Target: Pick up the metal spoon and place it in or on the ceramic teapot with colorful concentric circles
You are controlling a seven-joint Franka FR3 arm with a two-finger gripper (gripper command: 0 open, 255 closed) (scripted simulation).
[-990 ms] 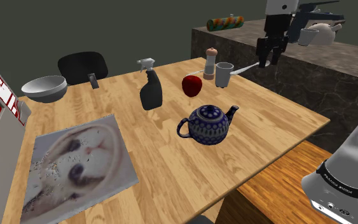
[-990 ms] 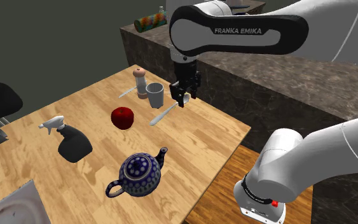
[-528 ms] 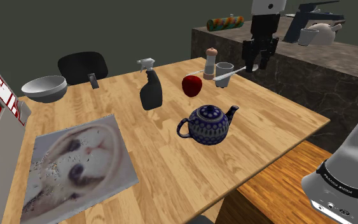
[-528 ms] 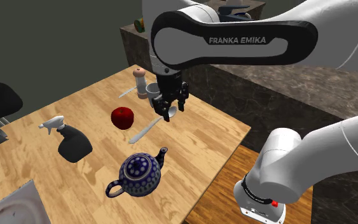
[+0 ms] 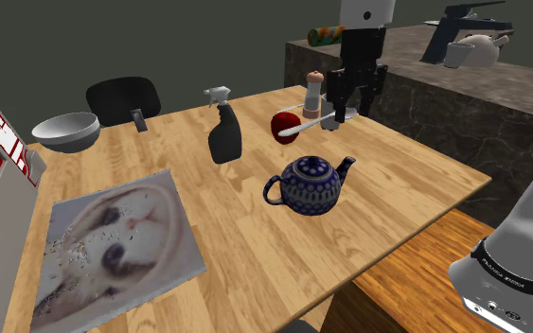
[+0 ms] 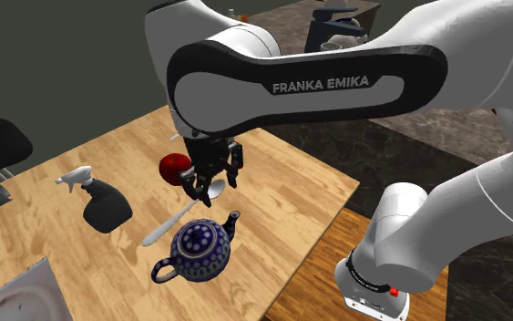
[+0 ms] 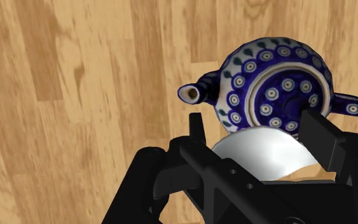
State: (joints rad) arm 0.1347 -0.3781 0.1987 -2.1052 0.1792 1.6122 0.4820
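**Claw carrying a spoon above a blue patterned teapot**

In the shoulder view, going left to right across the wooden table (image 5: 255, 251): a cat picture mat (image 5: 117, 241) is lying at the near left. A grey bowl (image 5: 65, 131) is sitting at the far left. Next come a dark spray bottle (image 5: 224, 140) and a red apple (image 5: 283, 126).

Crossing in front of the apple, the pale spoon (image 5: 307, 124) is hanging in the air. Its handle is pointing left, and the black claw (image 5: 349, 99) is clamping its bowl end between both fingers.

The dark blue teapot (image 5: 310, 184), covered in ringed dots, is standing on the table nearer than the spoon, with its spout pointing right. In the wrist view, the teapot's lid is showing just beyond the claw.

The spoon looks stiff, light and smooth. Held by its bowl with the long handle sticking out, it is likely to pivot or slip. The lid is on, so the spoon can probably only rest on the rounded top, where it may slide off. The teapot looks breakable, so a gentle lowering seems wise.
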